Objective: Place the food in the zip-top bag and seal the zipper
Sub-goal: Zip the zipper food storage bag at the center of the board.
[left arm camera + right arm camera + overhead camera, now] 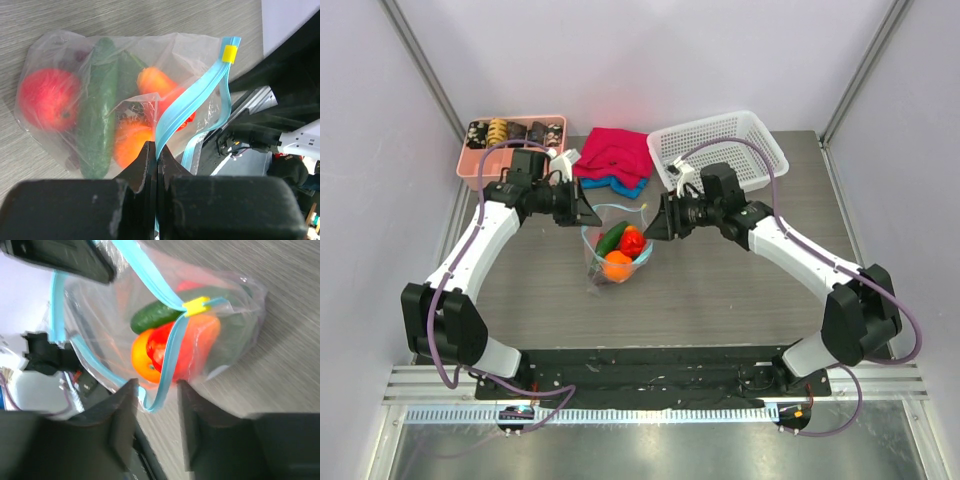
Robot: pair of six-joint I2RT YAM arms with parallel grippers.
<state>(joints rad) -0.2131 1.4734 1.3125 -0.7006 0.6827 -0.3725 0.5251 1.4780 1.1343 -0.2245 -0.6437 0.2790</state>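
The clear zip-top bag (616, 252) lies mid-table with the food inside: green cucumber (97, 115), red tomato (47, 99), orange (131, 142) and a red pepper (165, 347). Its blue zipper (187, 105) carries a yellow slider (229, 53), also seen in the right wrist view (195, 305). The mouth still gapes in a loop. My left gripper (157, 156) is shut on one side of the bag's mouth, partway along the zipper. My right gripper (156, 390) is open, its fingers either side of the zipper on the mouth's opposite side (159, 390), not touching it.
A pink divided tray (510, 140) of snacks stands at the back left, a red and blue cloth pile (614, 158) behind the bag, and a white mesh basket (720, 148) at the back right. The table's near edge lies just ahead of the arm bases.
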